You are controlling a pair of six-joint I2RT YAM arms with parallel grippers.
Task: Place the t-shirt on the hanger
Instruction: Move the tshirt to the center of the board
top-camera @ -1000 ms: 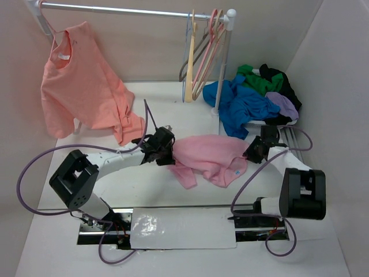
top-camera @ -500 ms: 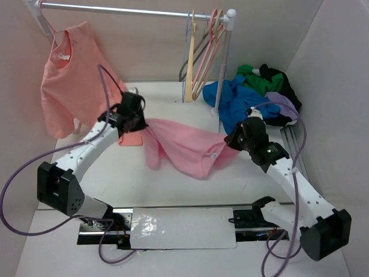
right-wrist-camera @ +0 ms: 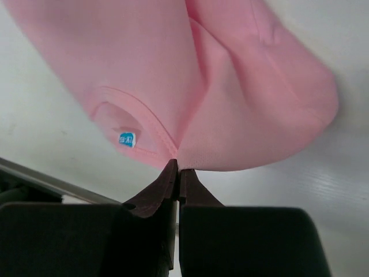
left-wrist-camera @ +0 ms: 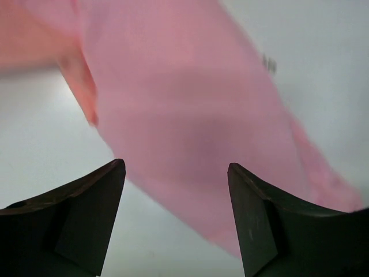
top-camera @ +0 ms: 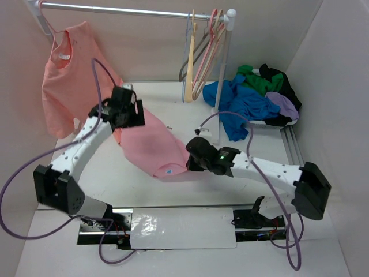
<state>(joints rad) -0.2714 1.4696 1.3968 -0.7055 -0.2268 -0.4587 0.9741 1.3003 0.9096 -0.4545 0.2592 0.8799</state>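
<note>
The bubblegum-pink soft fabric t-shirt (top-camera: 151,144) lies stretched on the white table (top-camera: 167,101) between the arms, the right end effector (right-wrist-camera: 176,165) pinching its edge beside the teal label (right-wrist-camera: 127,139), likely to drag it flat, while the left end effector (left-wrist-camera: 176,167) hangs spread above its far end.

Bubblegum-pink short-sleeved fabric t-shirt (top-camera: 151,147) lies on the white table (top-camera: 173,109), left of centre, running rear-left to front-right. Left gripper (top-camera: 137,115) sits over its rear-left end; right gripper (top-camera: 190,161) touches its front-right edge. Behind, a thin metal rail (top-camera: 127,10) spans the back. A salmon-orange shirt (top-camera: 72,81) hangs at its left end, cream and pink hangers (top-camera: 202,52) at its right. A pile of blue, green and lilac garments (top-camera: 253,98) sits rear right.
</note>
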